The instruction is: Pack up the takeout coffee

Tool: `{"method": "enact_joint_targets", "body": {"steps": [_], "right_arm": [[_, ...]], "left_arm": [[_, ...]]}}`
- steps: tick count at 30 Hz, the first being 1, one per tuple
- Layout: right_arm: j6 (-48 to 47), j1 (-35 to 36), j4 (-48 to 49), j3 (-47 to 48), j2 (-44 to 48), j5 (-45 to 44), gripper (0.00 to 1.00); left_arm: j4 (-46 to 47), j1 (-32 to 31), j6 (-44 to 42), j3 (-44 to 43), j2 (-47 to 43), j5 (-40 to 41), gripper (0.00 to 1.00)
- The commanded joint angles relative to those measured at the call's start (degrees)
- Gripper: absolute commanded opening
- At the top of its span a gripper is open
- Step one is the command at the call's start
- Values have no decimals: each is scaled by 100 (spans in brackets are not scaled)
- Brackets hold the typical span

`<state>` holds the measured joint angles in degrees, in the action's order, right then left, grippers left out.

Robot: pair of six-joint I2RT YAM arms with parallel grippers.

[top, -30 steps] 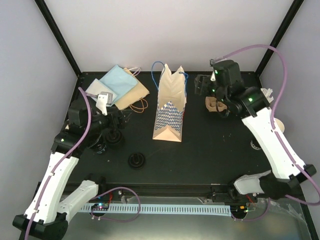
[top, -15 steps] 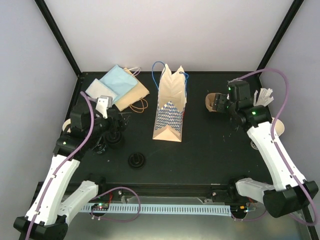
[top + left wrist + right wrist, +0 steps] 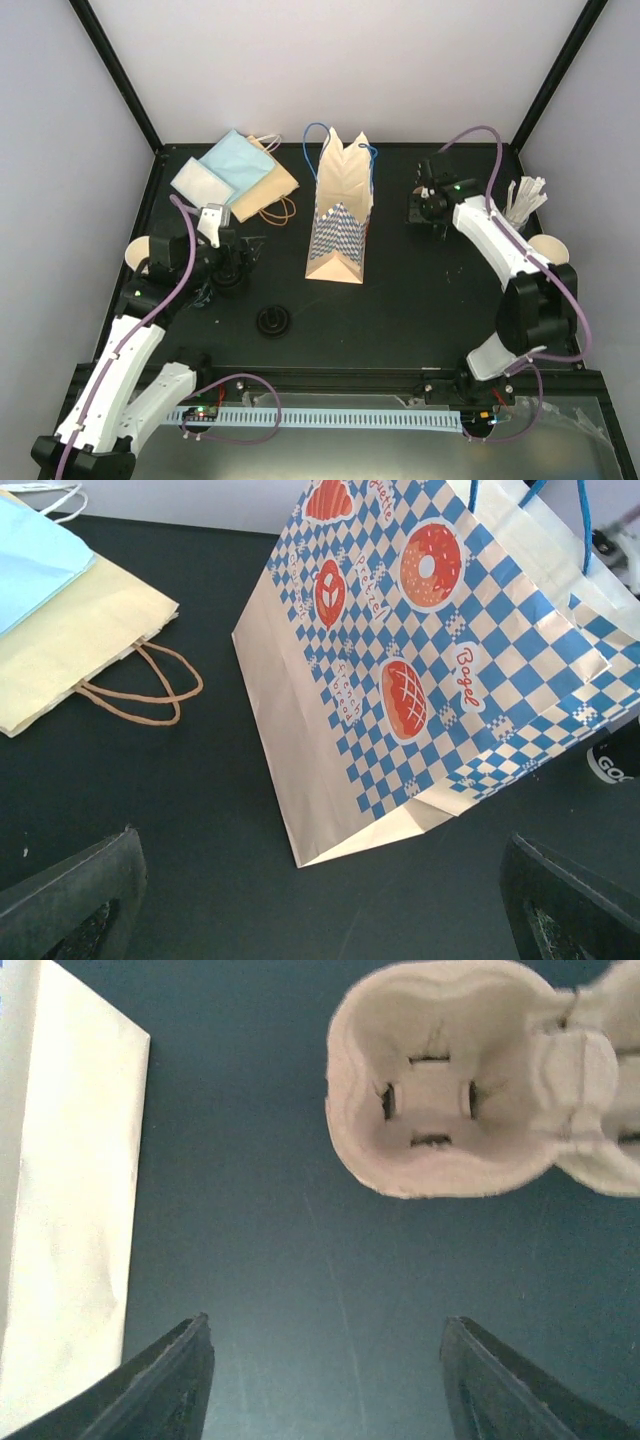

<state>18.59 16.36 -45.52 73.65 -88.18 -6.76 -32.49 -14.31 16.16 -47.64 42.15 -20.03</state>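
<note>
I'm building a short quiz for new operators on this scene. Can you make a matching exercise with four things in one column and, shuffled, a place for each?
Things:
1. checked paper bag
2. black lid
3. cup tray
4. stir sticks

Places:
A. at the right edge of the table
B. just ahead of the open right gripper
C. middle of the table
D. near the front edge, left of centre

Pairs: 1-C, 2-D, 3-B, 4-A

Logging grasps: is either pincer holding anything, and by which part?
Nothing is held. The left pincer is open near the checked bag; the right pincer is open, short of the cup tray.
</note>
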Motion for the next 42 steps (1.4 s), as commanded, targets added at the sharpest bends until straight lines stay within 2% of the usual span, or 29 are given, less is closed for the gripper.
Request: {"method": "enact_joint_targets", "body": {"steps": [1, 8, 19, 25, 42], "right_arm": [[-261, -19, -40, 608, -507, -57, 62], [-375, -19, -270, 1407, -1434, -536, 53], [-547, -19, -635, 2290, -2669, -1182, 46], [-655, -20, -698, 2358, -2950, -1400, 45], [-591, -15, -816, 2479, -2992, -1705, 27]], "left_arm": [[237, 31, -261, 85, -209, -40, 99], [388, 25, -106, 571, -285, -84, 99], [569, 24, -249, 826, -246, -522, 99], [651, 24, -244, 890, -104, -875, 99], [638, 24, -236, 870, 26, -985, 99]]}}
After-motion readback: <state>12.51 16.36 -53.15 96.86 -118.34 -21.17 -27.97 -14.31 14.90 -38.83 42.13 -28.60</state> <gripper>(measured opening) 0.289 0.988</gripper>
